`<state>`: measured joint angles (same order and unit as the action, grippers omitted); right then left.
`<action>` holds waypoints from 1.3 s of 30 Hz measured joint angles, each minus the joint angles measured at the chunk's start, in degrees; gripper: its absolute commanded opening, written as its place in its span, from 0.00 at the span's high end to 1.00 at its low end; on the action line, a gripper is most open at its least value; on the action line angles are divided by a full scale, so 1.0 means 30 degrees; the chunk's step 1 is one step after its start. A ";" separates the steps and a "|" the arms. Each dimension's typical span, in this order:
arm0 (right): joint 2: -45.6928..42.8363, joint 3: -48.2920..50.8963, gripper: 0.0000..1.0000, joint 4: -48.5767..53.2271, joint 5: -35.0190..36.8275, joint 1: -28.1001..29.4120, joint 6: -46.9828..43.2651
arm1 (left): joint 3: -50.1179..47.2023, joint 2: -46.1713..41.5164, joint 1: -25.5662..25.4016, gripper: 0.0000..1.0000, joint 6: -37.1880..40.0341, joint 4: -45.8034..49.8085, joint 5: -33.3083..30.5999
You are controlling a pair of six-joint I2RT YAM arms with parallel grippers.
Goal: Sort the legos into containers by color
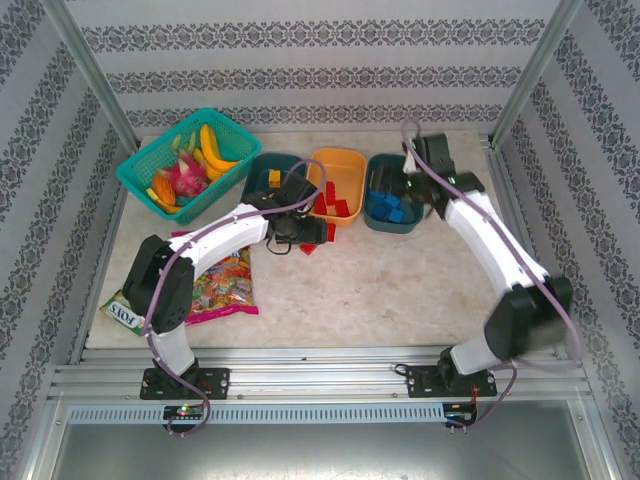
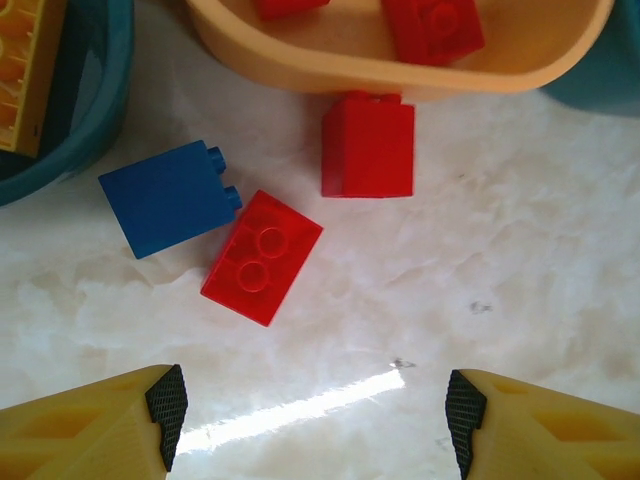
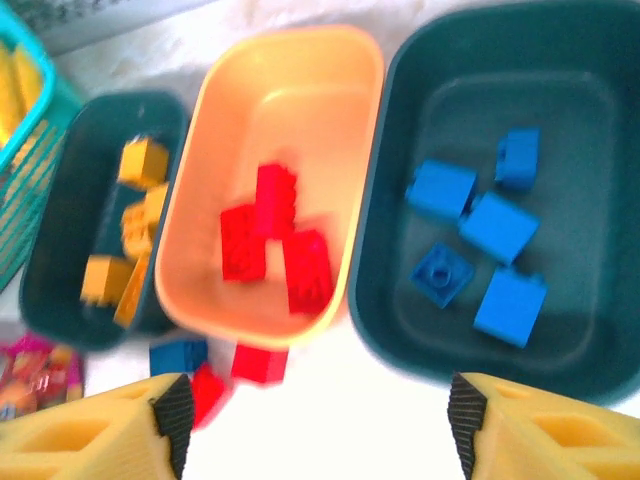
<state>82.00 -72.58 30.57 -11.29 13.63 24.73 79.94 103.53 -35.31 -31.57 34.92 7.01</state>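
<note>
Red and blue bricks lay loose on the worktop (image 2: 500, 250): a blue brick (image 2: 165, 198) just beside a flat red brick (image 2: 262, 256), and a second red brick (image 2: 368, 145) against the orange tray (image 2: 480, 75). All three sat under the left gripper (image 2: 315, 415), whose fingers (image 2: 165, 415) stood wide and empty. The right gripper (image 3: 315, 420), likewise spread with nothing between, hung near the teal tray (image 3: 400, 300) of blue legos. To do this well, the left arm should probably centre on one brick, square its fingers to the flat sides, and avoid nudging the neighbour.

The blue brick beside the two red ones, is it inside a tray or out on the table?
Out. The blue brick lies on the marble table, beside a red brick, outside the orange tray.
</note>
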 measured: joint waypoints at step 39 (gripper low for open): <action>-0.6929 1.0091 0.22 -0.1931 -0.5421 0.0051 0.1785 | 0.3475 0.6186 -0.0466 0.59 0.4175 0.0816 -0.1137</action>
<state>61.21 -42.30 24.77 -27.55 13.78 30.09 90.37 122.08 -36.71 -19.05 37.36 3.60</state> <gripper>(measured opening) 0.783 0.443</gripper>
